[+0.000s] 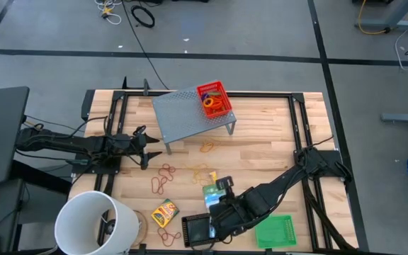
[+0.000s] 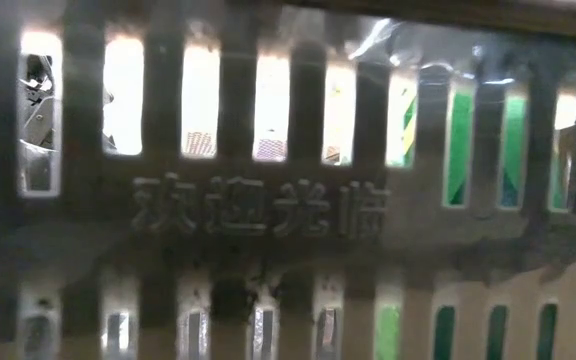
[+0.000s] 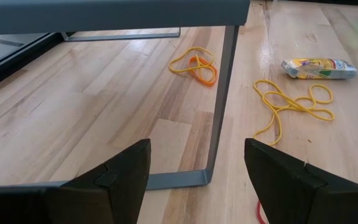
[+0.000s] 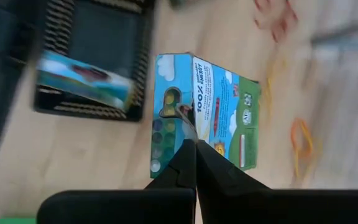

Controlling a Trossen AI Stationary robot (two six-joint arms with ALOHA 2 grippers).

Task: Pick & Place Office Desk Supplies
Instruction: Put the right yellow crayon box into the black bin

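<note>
Standing between scattered rubber bands, the riser's leg faces the spread left end effector.

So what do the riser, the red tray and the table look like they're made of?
Riser: likely metal, matte grey, perforated top on thin bent legs. Red tray: probably plastic, going by its bright mesh walls. Table: wood, pale planks with visible grain and a slight sheen.
</note>
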